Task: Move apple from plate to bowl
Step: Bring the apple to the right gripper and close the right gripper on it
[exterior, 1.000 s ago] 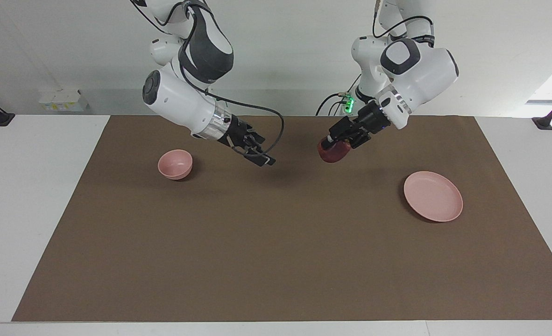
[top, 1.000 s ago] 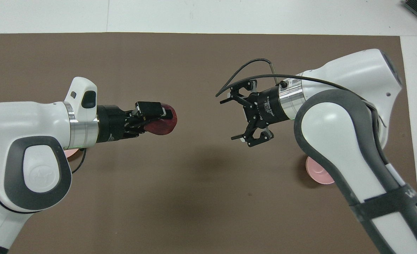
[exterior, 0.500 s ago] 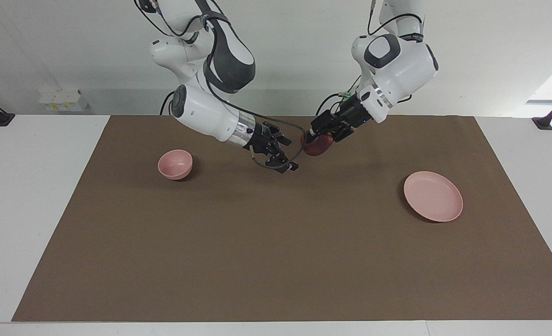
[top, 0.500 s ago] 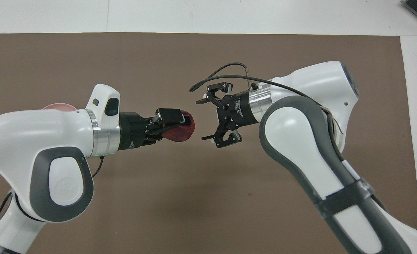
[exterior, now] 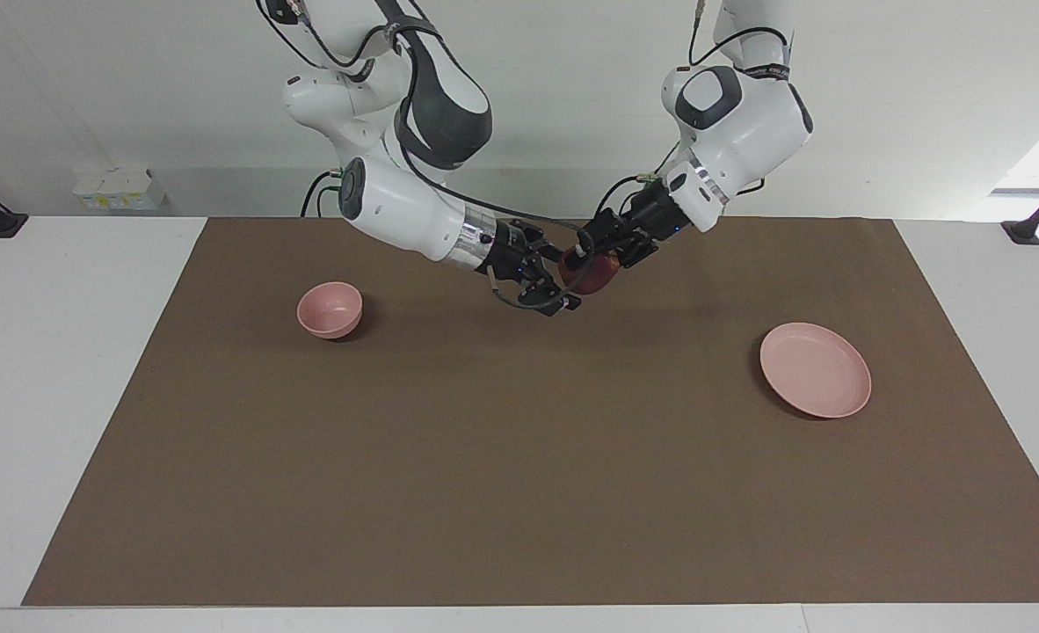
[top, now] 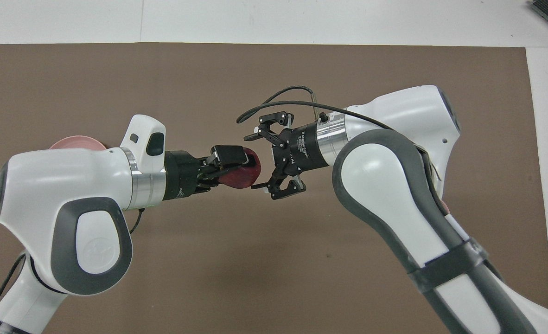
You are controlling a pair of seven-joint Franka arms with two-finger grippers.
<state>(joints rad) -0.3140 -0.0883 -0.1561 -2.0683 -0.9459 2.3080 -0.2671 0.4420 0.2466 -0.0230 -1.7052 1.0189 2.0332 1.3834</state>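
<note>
Brown matting (exterior: 519, 457) covers most of my white surface (exterior: 54, 369), with a pale wall (exterior: 555, 105) at the robots' end and a small white box (exterior: 113, 189) against it. Up in the air over the middle of the mat, my left tool (exterior: 592, 264) pinches the dark red apple (exterior: 592, 272). My right tool (exterior: 563, 286) faces it with fingers spread on either side of the fruit, not gripping. The pink plate (exterior: 815, 382) lies bare toward the left arm's end, well apart from the pink bowl (exterior: 330, 309) toward the right arm's end. From overhead, both arms hide most of the plate and bowl.
</note>
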